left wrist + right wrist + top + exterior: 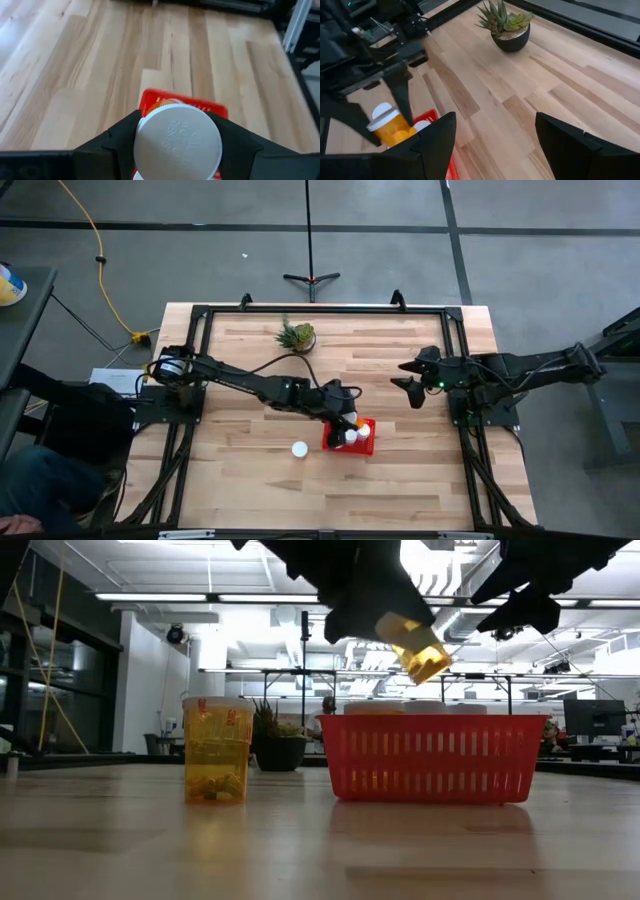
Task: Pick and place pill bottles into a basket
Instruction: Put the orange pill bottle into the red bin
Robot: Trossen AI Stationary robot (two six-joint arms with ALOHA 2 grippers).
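progress: basket (366,442) near the surface's front-middle already holds several pill bottles, exact count unclear | in hand: left pincer (347,423) grips a tilted amber bottle (414,648) above the basket | left: one bottle (299,449) standing beside the basket | right pincer (411,379) waits open, near the right edge

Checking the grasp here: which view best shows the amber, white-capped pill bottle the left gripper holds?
The low view: the held amber pill bottle hangs tilted above the red mesh basket. The right wrist view shows it sideways; the left wrist only its cap; the high view barely.
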